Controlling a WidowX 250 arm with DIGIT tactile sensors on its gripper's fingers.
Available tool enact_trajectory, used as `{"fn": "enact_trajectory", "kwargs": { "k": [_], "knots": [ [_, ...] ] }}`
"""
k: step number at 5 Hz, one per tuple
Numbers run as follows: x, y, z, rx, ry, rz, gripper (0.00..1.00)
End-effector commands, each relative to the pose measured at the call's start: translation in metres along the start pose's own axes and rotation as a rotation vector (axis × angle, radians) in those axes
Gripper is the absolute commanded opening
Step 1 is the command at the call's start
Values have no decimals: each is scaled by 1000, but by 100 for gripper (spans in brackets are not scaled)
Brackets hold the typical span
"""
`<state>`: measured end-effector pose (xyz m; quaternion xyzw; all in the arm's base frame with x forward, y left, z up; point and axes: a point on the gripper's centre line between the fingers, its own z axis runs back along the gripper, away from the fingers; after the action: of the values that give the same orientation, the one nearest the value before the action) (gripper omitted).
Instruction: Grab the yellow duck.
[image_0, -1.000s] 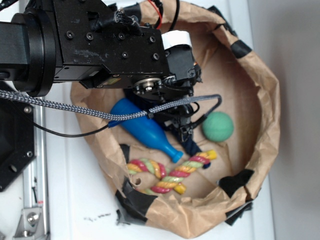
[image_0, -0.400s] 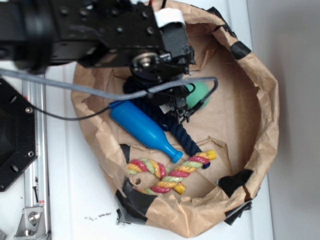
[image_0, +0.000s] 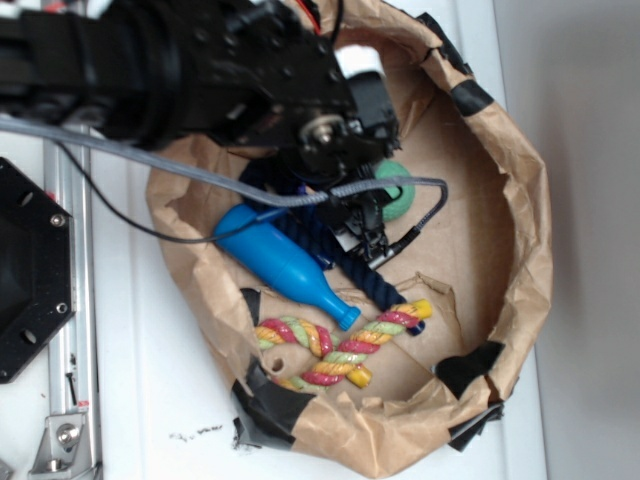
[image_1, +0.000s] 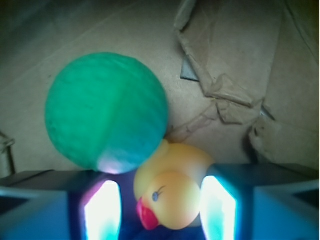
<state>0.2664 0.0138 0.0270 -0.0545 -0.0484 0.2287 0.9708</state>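
Gripper over paper-lined basket, duck between its fingers.

The brown paper basket (image_0: 520, 250) holds a blue bottle-shaped toy (image_0: 280, 262), a twisted rope toy (image_0: 345, 352) and a green ball (image_1: 106, 111). The gripper (image_1: 160, 207) stands spread, fingers either side of the yellow duck (image_1: 172, 192), which touches the ball; contact with the pads cannot be told.

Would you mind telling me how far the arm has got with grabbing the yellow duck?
Done: the approach. In the wrist view the yellow duck sits between the two fingers, beside the green ball, which touches it. In hand: the grasp; small gaps show on both sides of the duck, so the gripper looks open. Left: closing and lifting it out of the paper-lined bin.
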Motion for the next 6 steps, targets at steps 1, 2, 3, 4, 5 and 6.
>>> {"fn": "enact_trajectory", "kwargs": {
  "k": [1, 2, 3, 4, 5, 6],
  "knots": [
    [0, -15, -3, 4, -12, -45, 0],
    [18, -25, 22, -20, -70, -50, 0],
    [30, -32, 54, -53, -165, -90, 0],
    [31, -33, 106, -38, -303, -152, 0],
    [31, -26, 143, -67, -325, -119, 0],
    [32, -23, 147, -98, -302, -94, 0]
  ]
}}
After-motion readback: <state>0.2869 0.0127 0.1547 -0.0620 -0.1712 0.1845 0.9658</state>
